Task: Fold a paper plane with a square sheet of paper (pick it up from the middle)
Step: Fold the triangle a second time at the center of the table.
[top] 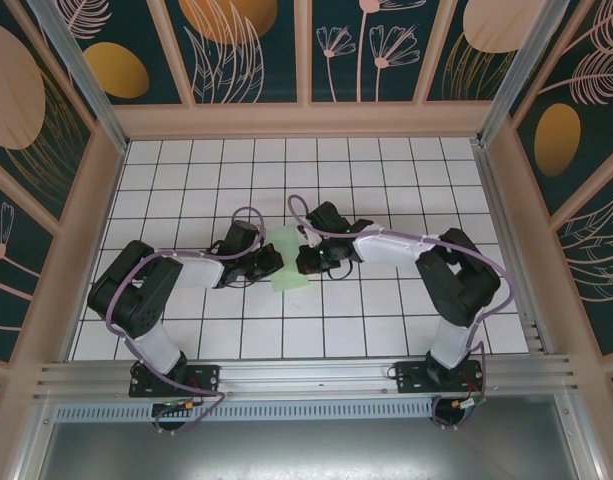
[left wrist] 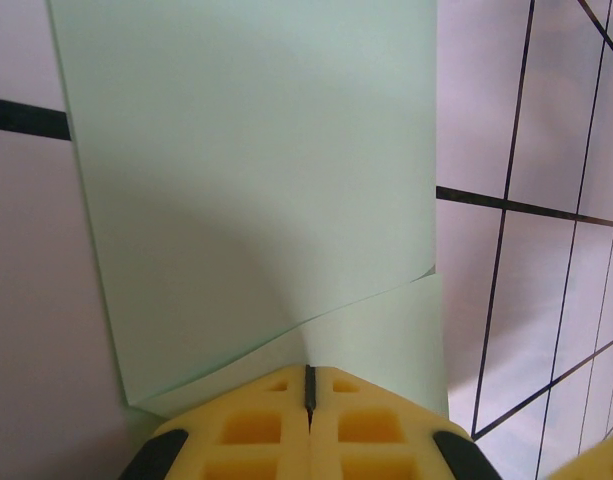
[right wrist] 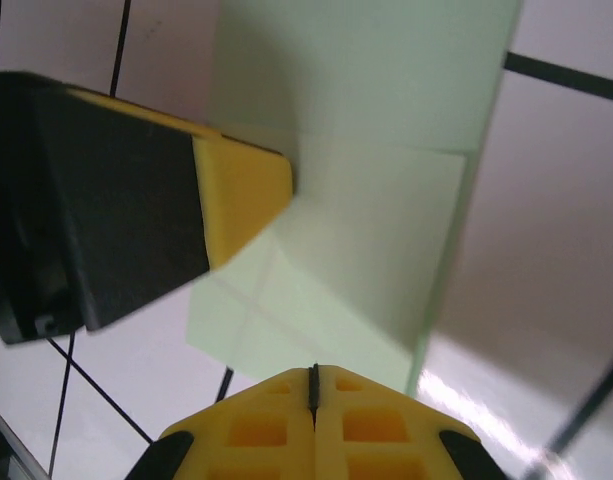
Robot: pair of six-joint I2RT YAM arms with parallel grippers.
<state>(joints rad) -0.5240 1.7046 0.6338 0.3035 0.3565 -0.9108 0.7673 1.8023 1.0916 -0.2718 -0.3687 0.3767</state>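
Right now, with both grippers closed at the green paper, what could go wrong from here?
The paper has a folded-over layer that seems to bow up, its edge slanted over the layer beneath, so pressing now could set a crooked crease. The left gripper and right gripper, both shut, face each other closely across the sheet; a sideways push might make them collide or drag the thin paper over the table.
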